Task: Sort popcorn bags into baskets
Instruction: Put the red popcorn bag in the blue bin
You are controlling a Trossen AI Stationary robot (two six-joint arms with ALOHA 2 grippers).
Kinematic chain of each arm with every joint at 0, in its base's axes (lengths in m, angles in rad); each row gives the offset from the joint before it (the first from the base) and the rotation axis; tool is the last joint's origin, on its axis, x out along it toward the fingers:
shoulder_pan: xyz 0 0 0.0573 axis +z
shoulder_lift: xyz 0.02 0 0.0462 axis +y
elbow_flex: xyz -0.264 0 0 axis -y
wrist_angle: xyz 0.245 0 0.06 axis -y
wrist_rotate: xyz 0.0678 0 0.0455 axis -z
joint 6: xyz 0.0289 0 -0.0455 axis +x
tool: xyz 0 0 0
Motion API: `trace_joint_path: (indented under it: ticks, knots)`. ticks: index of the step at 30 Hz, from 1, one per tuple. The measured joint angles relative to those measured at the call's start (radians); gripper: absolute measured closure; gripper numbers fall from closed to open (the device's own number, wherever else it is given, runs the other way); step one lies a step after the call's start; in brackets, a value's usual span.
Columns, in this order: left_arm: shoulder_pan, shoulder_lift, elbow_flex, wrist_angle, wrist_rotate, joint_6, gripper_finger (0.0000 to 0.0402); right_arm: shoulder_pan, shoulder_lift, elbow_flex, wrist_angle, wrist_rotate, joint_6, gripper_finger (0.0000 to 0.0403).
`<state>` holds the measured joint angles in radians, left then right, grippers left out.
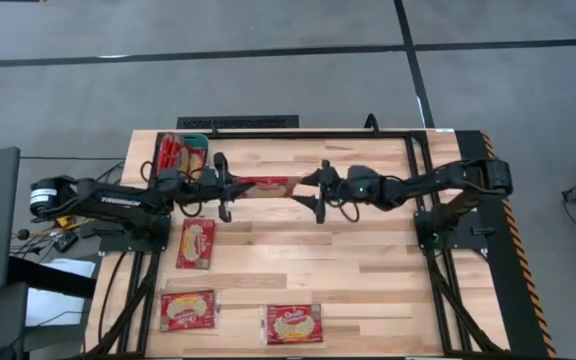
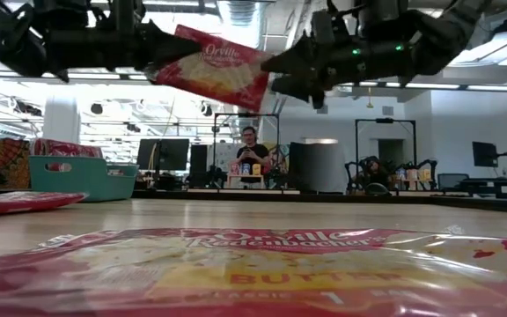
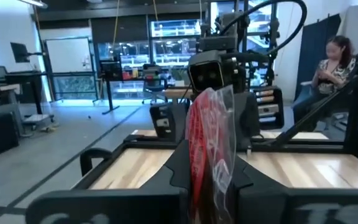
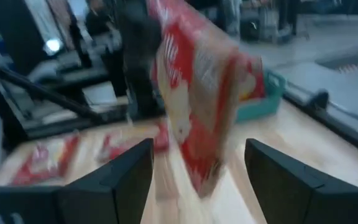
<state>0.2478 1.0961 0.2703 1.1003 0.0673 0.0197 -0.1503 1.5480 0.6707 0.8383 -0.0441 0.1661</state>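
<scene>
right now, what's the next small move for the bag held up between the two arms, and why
Probably hand it over from the left arm to the right: the left pincer is shut on the flat red popcorn packet in mid-air, and the right pincer stands open around it.

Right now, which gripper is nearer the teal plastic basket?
Left. The left gripper holds a red popcorn bag just beside the teal plastic basket; the right gripper hangs open farther across the table.
</scene>
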Motion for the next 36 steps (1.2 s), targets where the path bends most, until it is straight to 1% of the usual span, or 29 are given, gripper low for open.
trace_joint_path:
  ticks: [3,6,8,10,12,13,14,18,21,24,26,32,34,36]
  knots:
    - [-0.001,0.015,0.000,0.017,0.005,-0.016,0.0389,-0.026,0.030,0.031,0.009,-0.061,0.013,0.0141]
    - [-0.001,0.024,0.004,0.033,0.006,-0.015,0.0389,-0.033,0.068,0.066,0.007,-0.096,0.013,0.0179]
    - [-0.002,0.025,0.004,0.034,0.006,-0.016,0.0389,-0.037,0.091,0.087,0.003,-0.109,0.012,0.0223]
    - [-0.002,0.024,0.004,0.040,0.005,-0.017,0.0389,-0.038,0.106,0.107,-0.005,-0.113,0.009,0.0284]
    - [-0.002,0.023,0.004,0.026,0.005,-0.023,0.0379,-0.042,0.108,0.112,-0.037,-0.117,-0.005,0.0354]
    - [-0.002,0.024,0.004,0.008,0.004,-0.024,0.0371,-0.044,0.106,0.114,-0.061,-0.117,-0.017,0.0374]
    - [-0.002,0.024,0.004,-0.005,0.004,-0.021,0.0360,-0.046,0.105,0.117,-0.084,-0.117,-0.029,0.0380]
    - [-0.002,0.023,0.005,-0.086,0.002,-0.016,0.0316,-0.055,0.082,0.118,-0.202,-0.116,-0.053,0.0381]
    - [0.000,0.023,0.005,-0.138,0.000,-0.018,0.0289,-0.059,0.057,0.138,-0.348,-0.117,-0.088,0.0381]
    - [0.001,0.024,0.021,-0.197,0.001,-0.026,0.0271,-0.063,0.048,0.181,-0.493,-0.175,-0.128,0.0381]
    - [0.001,0.024,0.052,-0.256,0.015,-0.030,0.0265,-0.063,0.048,0.209,-0.550,-0.190,-0.151,0.0381]
    - [0.000,0.076,0.162,-0.483,0.118,-0.020,0.0266,-0.061,0.048,0.256,-0.577,-0.200,-0.197,0.0381]
    - [0.000,0.093,0.186,-0.516,0.117,-0.013,0.0271,-0.063,0.048,0.266,-0.583,-0.218,-0.200,0.0381]
    - [0.000,0.105,0.196,-0.517,0.108,-0.018,0.0285,-0.063,0.048,0.273,-0.581,-0.219,-0.201,0.0381]
